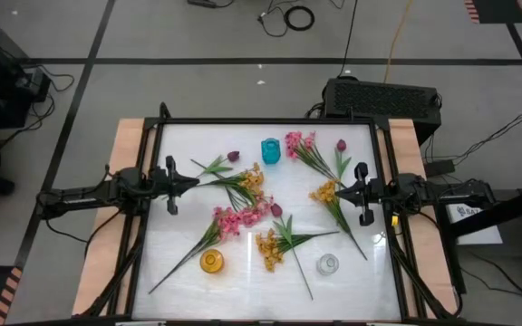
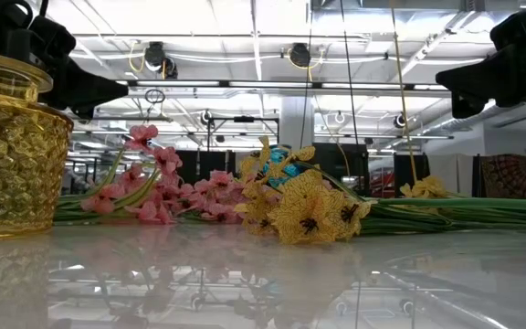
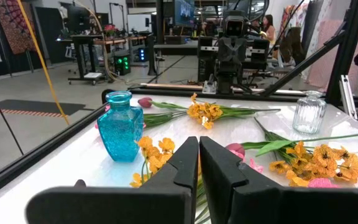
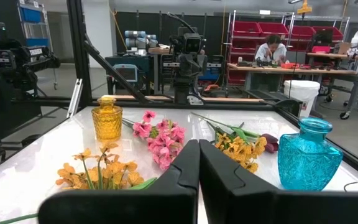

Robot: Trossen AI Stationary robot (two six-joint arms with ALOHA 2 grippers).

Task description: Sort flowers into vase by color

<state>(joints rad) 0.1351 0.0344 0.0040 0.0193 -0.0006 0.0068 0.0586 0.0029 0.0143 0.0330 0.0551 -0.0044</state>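
Flowers (image 1: 243, 208) lie scattered mid-frame, unsorted; left gripper (image 1: 172, 184) and right gripper (image 1: 361, 192) wait at frame sides, fingers together, holding nothing.

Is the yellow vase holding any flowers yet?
Empty. From above, the yellow vase shows only its open mouth; the flowers all lie flat on the table.

Bright, even light comes from ceiling strip lamps (image 2: 245, 84). The glossy white worktop (image 2: 263, 283) mirrors them as soft glare. At table height the yellow vase (image 2: 12, 146) nearest the lens is blurred. Shadows are faint.
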